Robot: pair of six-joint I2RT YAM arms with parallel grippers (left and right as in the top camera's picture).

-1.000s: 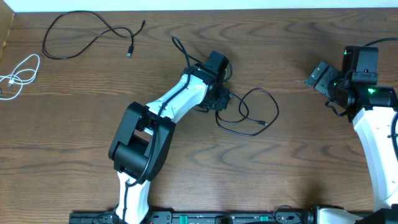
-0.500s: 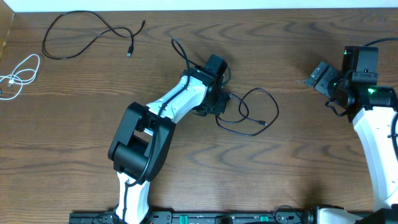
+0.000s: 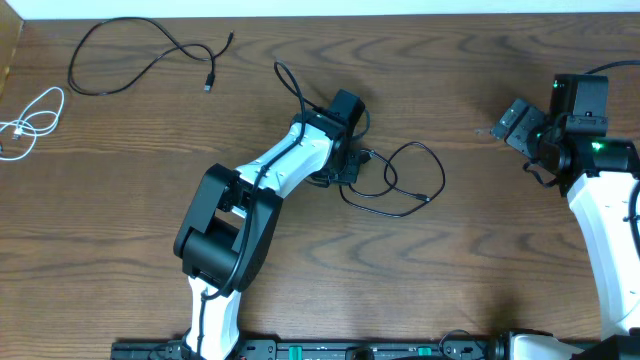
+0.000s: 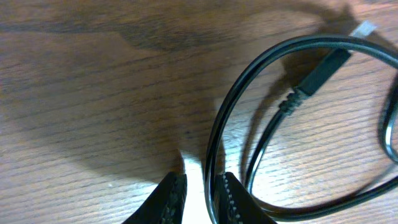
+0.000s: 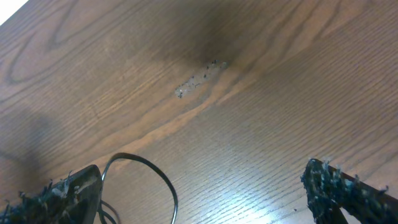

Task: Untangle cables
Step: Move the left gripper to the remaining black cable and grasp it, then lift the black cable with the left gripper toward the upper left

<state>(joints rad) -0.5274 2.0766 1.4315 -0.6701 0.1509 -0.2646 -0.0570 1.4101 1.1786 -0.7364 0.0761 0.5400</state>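
The left tool (image 4: 200,193) has edged a little toward the left side of the table since a second ago, and the looped cable (image 4: 214,140) has slid that way with it, its far bend now lying slightly nearer the middle. The tool's two dark, ridged fingers (image 4: 173,198) stand slightly apart around one thin strand of that cable, which runs up from between them in a smooth, glossy black arc. Beside the arc lies the cable's plug (image 4: 323,67), a slim black block with a ribbed collar and a small metal tip. From above, the rest of the cable spreads in loose overlapping loops just to the right of the tool, flat on the table (image 3: 480,270). The right tool (image 5: 199,180) hangs far off at the right edge, its rough-edged fingers spread wide with nothing between them, over a pale scuffed mark (image 5: 199,81). A second black cable (image 3: 140,60) lies in an open curve at the far left, and a white cable (image 3: 30,120) is coiled near the left edge. The table is dark brown with wavy grain and a soft sheen; a pale strip (image 3: 300,8) runs along its far edge.
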